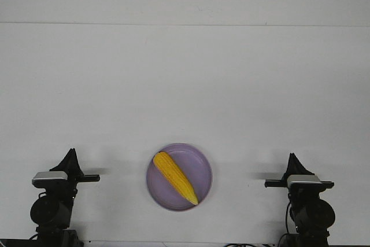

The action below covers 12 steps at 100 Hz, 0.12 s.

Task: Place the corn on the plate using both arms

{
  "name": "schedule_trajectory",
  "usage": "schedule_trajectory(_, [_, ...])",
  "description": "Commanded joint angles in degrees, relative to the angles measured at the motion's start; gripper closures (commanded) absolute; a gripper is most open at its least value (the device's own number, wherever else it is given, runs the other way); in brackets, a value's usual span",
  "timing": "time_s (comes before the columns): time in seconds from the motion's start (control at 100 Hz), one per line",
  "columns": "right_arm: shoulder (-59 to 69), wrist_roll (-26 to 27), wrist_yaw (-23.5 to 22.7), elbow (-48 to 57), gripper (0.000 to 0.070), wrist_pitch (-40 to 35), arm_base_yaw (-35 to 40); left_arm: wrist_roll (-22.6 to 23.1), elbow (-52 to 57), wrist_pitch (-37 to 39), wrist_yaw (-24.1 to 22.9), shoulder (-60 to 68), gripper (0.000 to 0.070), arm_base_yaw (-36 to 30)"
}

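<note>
I see the corn (174,176) lying inside the plate (202,165), set diagonally with its blunt end toward the far left rim and its pale tip toward the near right rim. The plate sits on the white table (185,85), near my edge, between both arms. The left gripper (70,159) and right gripper (293,161) rest well apart from it; both are shut and empty. No readable writing anywhere.
</note>
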Motion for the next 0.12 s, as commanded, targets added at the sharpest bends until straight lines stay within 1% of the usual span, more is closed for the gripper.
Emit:
schedule_trajectory(0.0, [0.00,0.61,0.15,-0.17,0.0687,0.59,-0.02,0.33,-1.18,0.55,0.02,-0.09,0.0685,0.15])
schedule_trajectory(0.11, [0.00,0.61,0.15,-0.17,0.0687,0.59,-0.02,0.33,-1.18,0.55,0.02,-0.09,0.0685,0.15])
